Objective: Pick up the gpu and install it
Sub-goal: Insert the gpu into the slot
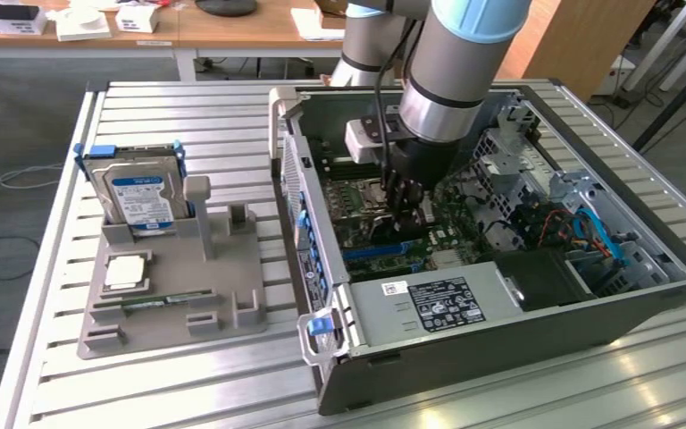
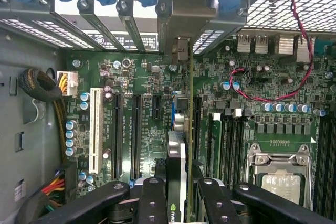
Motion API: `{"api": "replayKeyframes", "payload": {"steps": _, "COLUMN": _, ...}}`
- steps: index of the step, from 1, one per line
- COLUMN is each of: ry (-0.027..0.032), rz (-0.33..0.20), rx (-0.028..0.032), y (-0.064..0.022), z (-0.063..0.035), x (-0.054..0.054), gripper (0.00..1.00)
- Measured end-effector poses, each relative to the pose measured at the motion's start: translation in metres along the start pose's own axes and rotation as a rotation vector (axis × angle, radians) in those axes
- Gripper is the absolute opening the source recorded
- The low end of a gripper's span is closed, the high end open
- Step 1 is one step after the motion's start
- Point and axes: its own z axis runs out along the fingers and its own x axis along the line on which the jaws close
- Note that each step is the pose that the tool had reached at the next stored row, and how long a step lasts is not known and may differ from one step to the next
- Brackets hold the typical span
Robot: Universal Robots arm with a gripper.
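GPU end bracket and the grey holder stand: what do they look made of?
GPU end bracket: likely bare sheet metal, going by its dull silver sheen and folded edge. The holder stand: probably matte grey plastic, with uniform colour and blocky posts.

Silver arm (image 1: 445, 103), light-blue band (image 1: 477, 18), black fingers (image 2: 152, 203).

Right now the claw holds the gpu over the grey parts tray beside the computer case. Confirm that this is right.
Not right. The claw holds the gpu inside the open computer case, above the motherboard, not over the grey parts tray beside it. The exterior view shows this.
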Motion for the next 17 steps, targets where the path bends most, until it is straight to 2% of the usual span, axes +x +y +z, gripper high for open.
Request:
{"api": "replayKeyframes", "payload": {"steps": 11, "ry": 0.0002, "rz": 0.000, "rx": 0.0000, "y": 0.0033, "z": 0.0000, "x": 0.0000, "gripper": 0.27}}
{"api": "replayKeyframes", "payload": {"steps": 17, "ry": 0.0002, "rz": 0.000, "rx": -0.0001, "y": 0.0033, "z": 0.0032, "x": 0.0001, "gripper": 0.27}}
